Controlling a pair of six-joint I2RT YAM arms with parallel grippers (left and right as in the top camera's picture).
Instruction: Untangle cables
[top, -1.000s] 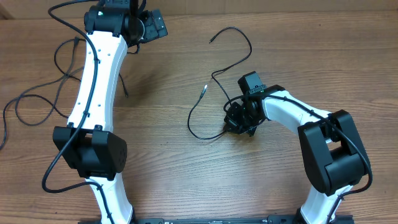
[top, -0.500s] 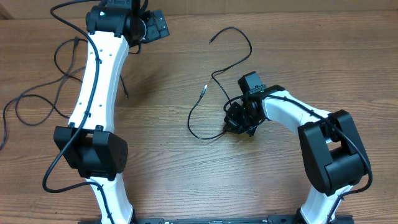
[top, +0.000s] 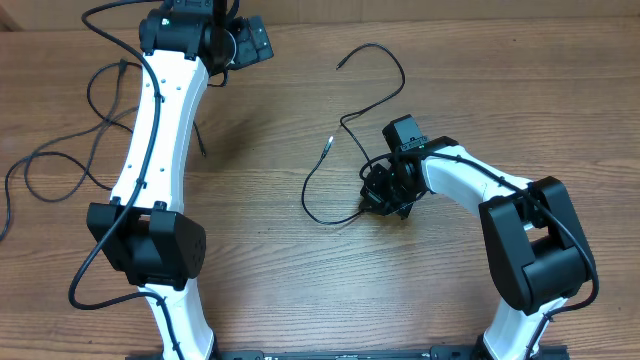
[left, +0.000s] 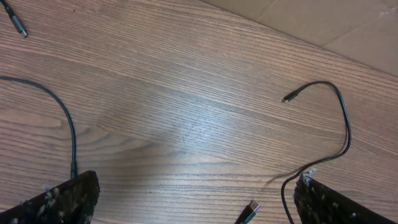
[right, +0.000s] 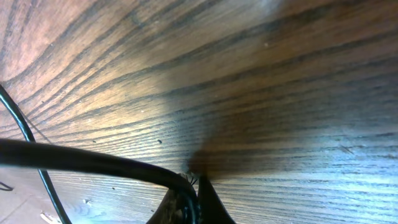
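located on the table (top: 300, 290), right of centre: cables (top: 305, 195), thin and black, lying flat on the wood in two loose strands.

strand one: starts at a small plug (top: 340, 66) toward the far edge, arcs right, doubles back and drops to the right gripper (top: 378, 197).

strand two: starts at a second plug (top: 329, 143), bows left and round, and reaches the same gripper from the near side.

bunched into a dark clump at that gripper; crossings cannot be made out from overhead.

right gripper: closed right down and pinching the cables. shown from the right wrist as a black cord (right: 74, 158) running straight into the pressed-together fingertips (right: 194, 193), low over the wood.

left gripper (top: 252, 40): positioned at the far edge, left of centre, well apart from the cables. spread as wide as it goes, with nothing between the fingers (left: 62, 199) and nothing touched. seen from the left wrist over bare wood, with both plugs and the arc of strand one on the right of that view.

also present along the left of the table: further black cords (top: 50, 160), looping beside the left arm (top: 150, 140). cannot tell whether loose cables or arm wiring.
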